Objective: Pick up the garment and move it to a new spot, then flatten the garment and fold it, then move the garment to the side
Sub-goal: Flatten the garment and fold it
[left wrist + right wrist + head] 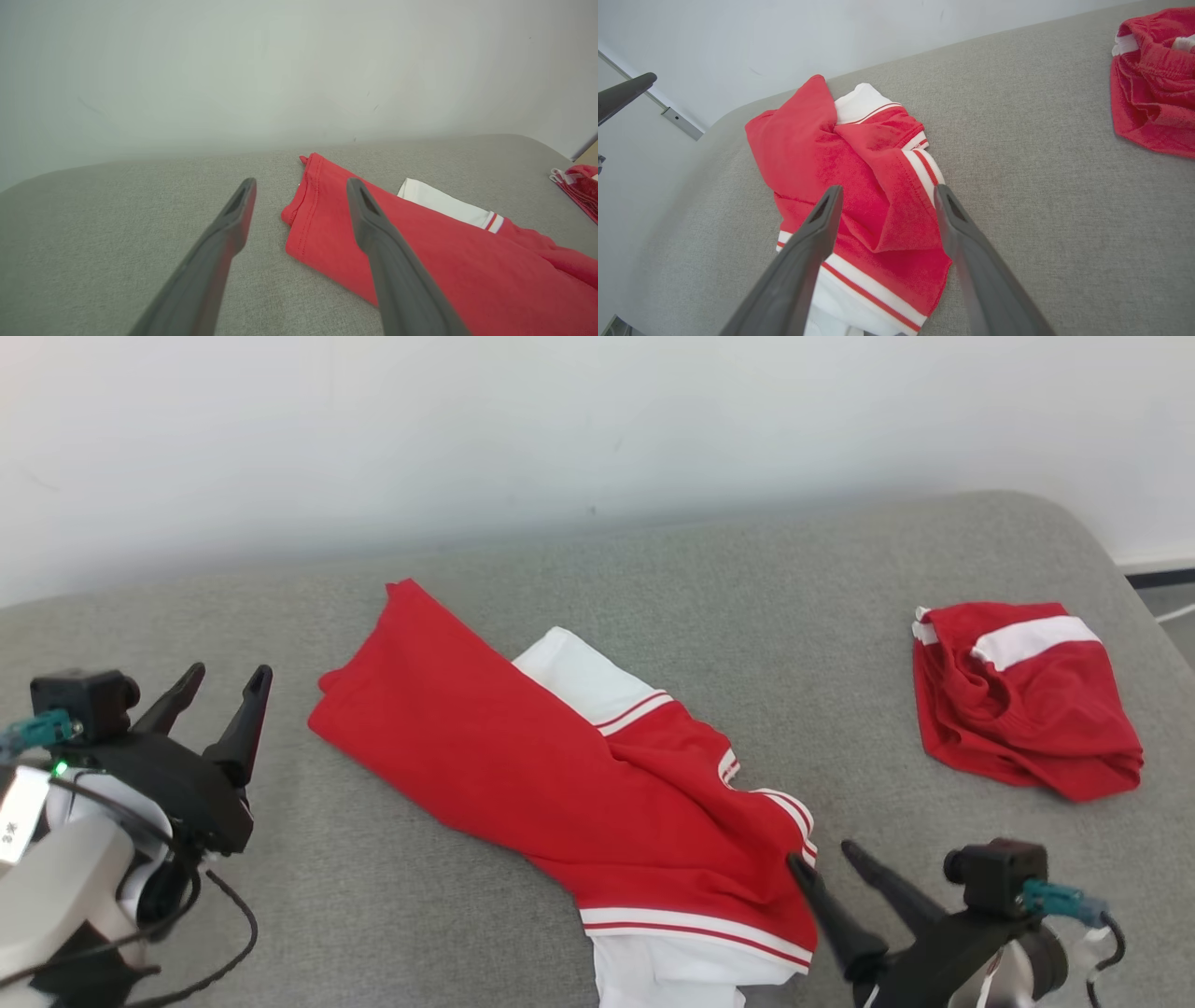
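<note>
Right pincer [821,854] over garment [523,765], left pincer [231,672] beside

Red-and-white garment, partly folded, in the middle of my head view.
The garment [523,756] lies slack on the grey surface [747,579], a long red shape running from upper left to lower right of the frame. Its upper-left part is smooth and flat. A white sleeve [579,677] with red stripes pokes out along its upper edge. Toward lower centre the cloth creases, ending in a white-and-red striped band [691,929] above white cloth at the bottom edge.
</note>
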